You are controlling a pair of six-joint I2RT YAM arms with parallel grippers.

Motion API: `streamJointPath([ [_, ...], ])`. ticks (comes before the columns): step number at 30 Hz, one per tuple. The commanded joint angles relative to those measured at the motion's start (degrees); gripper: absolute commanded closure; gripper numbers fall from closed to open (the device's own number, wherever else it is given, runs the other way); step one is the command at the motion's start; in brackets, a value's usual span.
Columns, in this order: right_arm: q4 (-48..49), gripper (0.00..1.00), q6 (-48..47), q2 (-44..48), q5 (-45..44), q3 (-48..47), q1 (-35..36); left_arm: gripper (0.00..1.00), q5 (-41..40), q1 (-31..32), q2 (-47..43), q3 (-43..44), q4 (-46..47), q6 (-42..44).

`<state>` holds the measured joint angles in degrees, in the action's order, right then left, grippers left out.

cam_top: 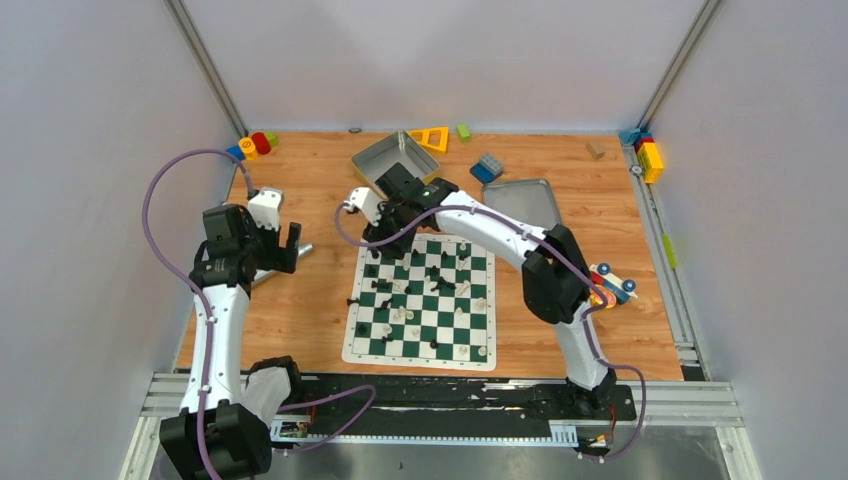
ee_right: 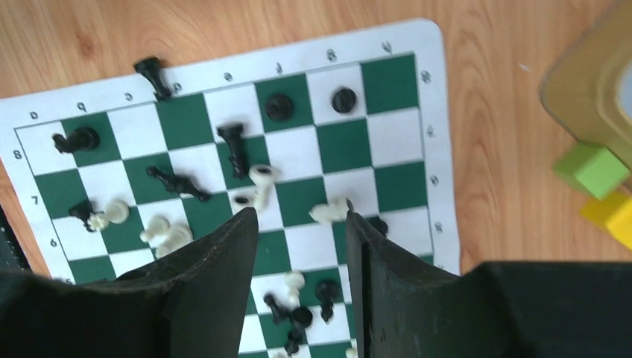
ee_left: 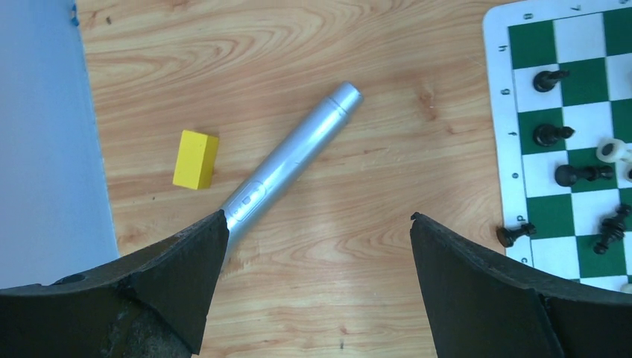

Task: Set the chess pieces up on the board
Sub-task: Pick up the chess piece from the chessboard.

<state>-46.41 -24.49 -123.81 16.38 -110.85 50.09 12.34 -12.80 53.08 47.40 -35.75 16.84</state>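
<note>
Most of the chess pieces (ee_right: 235, 145) lie toppled mid-board, so setup has barely started.

Right gripper (ee_right: 299, 220) hangs over the far end of the board (ee_right: 391, 134) with its fingers apart and nothing between them, so I'd guess it's between picks. Two black ones look upright on the back row, and another lies on the cream border. The next move probably needs a narrow pinch on one fallen man without nudging the cream ones crowded beside the fingertips. Left gripper (ee_left: 318, 218) is spread wide over the wooden tabletop (ee_left: 358, 298) left of the board, holding nothing, with a silver tube (ee_left: 291, 160) and a yellow block (ee_left: 196, 159) below it. A green block (ee_right: 592, 168) sits off the board's corner, out of the way.
</note>
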Motion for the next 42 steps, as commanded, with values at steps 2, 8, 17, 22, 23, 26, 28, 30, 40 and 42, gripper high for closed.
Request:
streamJointPath([
  [2, 1.22, 0.53, 2.01, 7.37, 0.27, 6.62, -3.77, 0.01, 10.91, -0.5, -0.66, 0.06, -0.23, 3.62],
  [8, 2.36, 0.55, 2.93, 14.27, 4.59, 15.53, -7.43, 0.03, 28.56, 0.81, -0.41, 1.08, -11.02, 20.57],
  [17, 4.64, 0.58, 1.76, 21.81, 7.23, 26.44, -11.22, 0.19, 25.16, 15.67, 3.58, -3.66, -12.41, 37.12],
  [22, 4.73, 0.59, 1.2, 24.73, 8.69, 29.4, -12.73, 0.2, 21.52, 22.56, 4.75, -9.27, -4.54, 39.52],
  [23, 4.73, 0.59, 1.12, 25.2, 8.98, 29.94, -12.93, 0.2, 20.56, 23.87, 5.15, -10.42, -3.73, 40.32],
  [26, 5.2, 0.59, 1.02, 26.55, 9.43, 31.57, -13.4, 0.22, 19.12, 25.6, 6.49, -11.75, -0.67, 41.54],
  [28, 5.63, 0.6, 1.16, 27.06, 9.79, 32.43, -13.67, 0.24, 18.5, 26.54, 8.1, -12.19, 0.83, 41.86],
  [30, 5.88, 0.6, 1.28, 27.48, 10.21, 33.15, -13.89, 0.26, 17.53, 27.42, 9.77, -12.25, 2.29, 42.09],
  [40, 6.41, 0.61, 1.2, 28.23, 11.51, 34.3, -14.05, 0.32, 13.14, 28.81, 15.71, -11.44, 4.7, 44.29],
  [42, 6.51, 0.61, 1.2, 27.99, 11.71, 34.37, -14.06, 0.32, 12.05, 29.02, 16.4, -11.55, 4.87, 44.73],
])
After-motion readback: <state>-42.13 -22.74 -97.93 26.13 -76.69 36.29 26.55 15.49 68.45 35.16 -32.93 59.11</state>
